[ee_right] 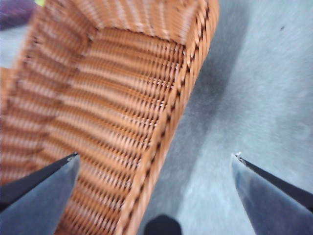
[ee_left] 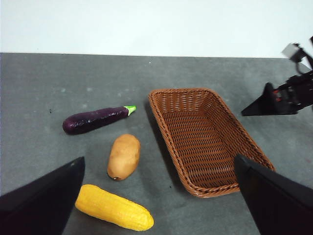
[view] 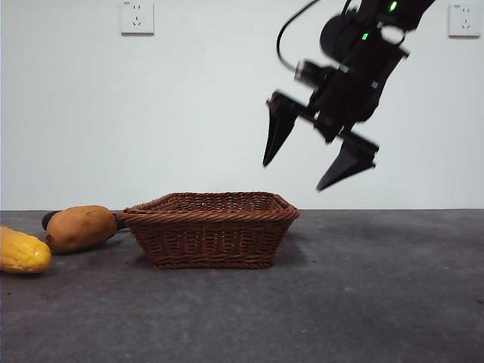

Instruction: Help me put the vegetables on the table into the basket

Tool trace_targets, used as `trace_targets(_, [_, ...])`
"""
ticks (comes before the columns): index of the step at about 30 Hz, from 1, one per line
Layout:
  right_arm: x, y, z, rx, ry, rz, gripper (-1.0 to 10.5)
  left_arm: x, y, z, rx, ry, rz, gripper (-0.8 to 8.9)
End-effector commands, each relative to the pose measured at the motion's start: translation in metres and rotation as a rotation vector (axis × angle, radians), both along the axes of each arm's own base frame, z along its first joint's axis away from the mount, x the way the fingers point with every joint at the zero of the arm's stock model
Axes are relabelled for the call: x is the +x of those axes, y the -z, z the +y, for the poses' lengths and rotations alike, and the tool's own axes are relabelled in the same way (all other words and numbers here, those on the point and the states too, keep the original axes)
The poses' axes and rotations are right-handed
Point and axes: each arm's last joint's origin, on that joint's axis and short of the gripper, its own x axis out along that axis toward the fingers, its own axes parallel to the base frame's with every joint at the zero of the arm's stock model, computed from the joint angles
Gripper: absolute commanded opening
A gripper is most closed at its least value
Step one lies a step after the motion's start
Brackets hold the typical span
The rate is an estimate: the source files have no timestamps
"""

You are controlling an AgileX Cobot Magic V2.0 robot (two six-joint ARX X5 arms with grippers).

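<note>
The corn cob (view: 23,251) lay nearest, beside the potato (view: 79,228) and eggplant (ee_left: 96,119) on the table (view: 363,295); the right gripper (view: 318,155) hung spread above the empty wicker basket (view: 212,238), left gripper (ee_left: 156,196) likewise apart.

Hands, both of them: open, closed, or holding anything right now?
Left hand: open, holding nothing.
Right hand: open, holding nothing, in the air above the basket.

A plain white wall (view: 189,113) carries two white power sockets (view: 137,17) up high.
</note>
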Motion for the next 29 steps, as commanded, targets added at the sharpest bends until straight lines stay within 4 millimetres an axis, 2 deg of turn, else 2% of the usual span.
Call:
trace_targets(1, [0.005,0.017,0.010,-0.006,-0.009,0.030,6.2,0.002,0.000,0.000,-0.004,0.007,0.006,6.02])
trace_targets(8, [0.010,0.043,0.027,-0.032,-0.031,0.055,4.7,0.004,0.000,0.000,-0.004,0.007,0.009,6.02])
trace_targets(10, [0.010,0.048,0.030,-0.052,-0.027,0.060,3.9,0.004,0.000,0.000,-0.004,0.007,0.010,6.02])
trace_targets(16, [0.011,0.050,0.032,-0.055,-0.025,0.042,1.3,0.004,0.000,0.000,-0.004,0.007,0.010,6.01])
trace_targets(21, [0.012,0.049,0.032,-0.051,-0.025,0.031,0.0,0.004,0.000,0.000,-0.004,0.007,0.011,6.01])
trace_targets(29, [0.013,0.048,0.033,-0.042,-0.024,0.013,-0.1,0.004,0.001,0.000,-0.004,0.007,0.015,6.01])
